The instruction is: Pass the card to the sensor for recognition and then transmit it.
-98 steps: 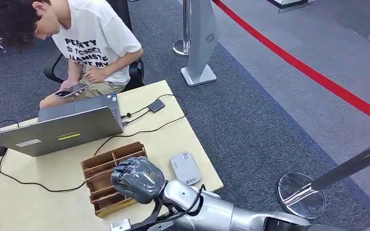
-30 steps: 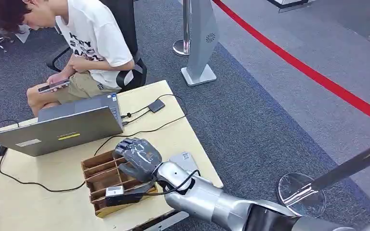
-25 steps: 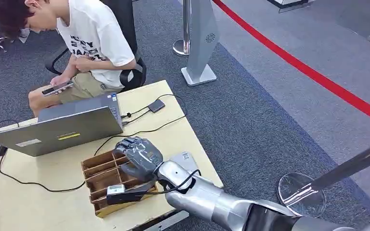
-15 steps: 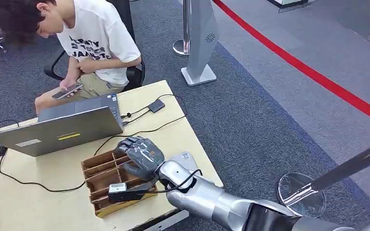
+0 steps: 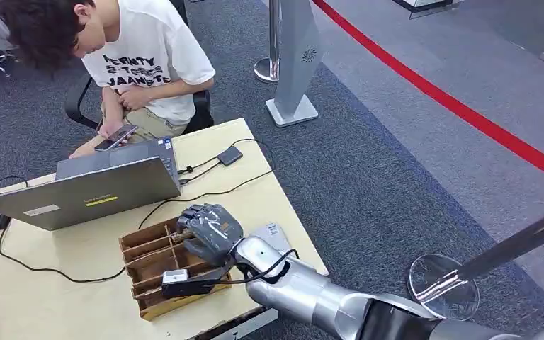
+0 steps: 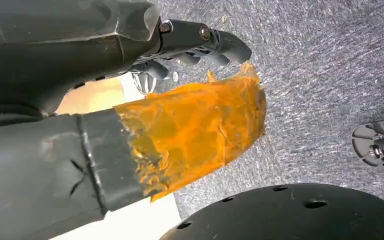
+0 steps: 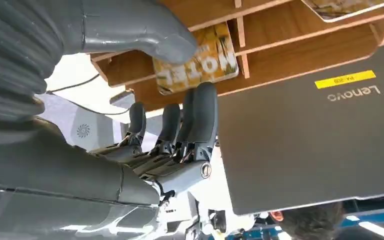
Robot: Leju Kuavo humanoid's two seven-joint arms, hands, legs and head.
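My right hand (image 5: 209,228) reaches down into the wooden card box (image 5: 145,258) near the table's front edge. In the right wrist view the thumb and a dark finger (image 7: 202,112) are open at a yellow card (image 7: 207,62) with white lettering that stands in a slot of the box (image 7: 290,30). A second card (image 7: 350,6) lies in another slot. The white sensor pad (image 5: 273,232) lies on the table just right of the hand, partly hidden by my forearm. My left hand (image 6: 130,125), its thumb wrapped in orange tape, hangs over the carpet and holds nothing.
An open grey laptop (image 5: 85,191) stands behind the box, with cables and a small black device (image 5: 230,156) around it. A person (image 5: 142,64) sits at the far side with a phone. A stanchion base (image 5: 443,287) stands on the carpet right of the table.
My right hand has come forward from above the box and lowered its fingers into a slot, opening at the card. The seated person has shifted and leaned in.
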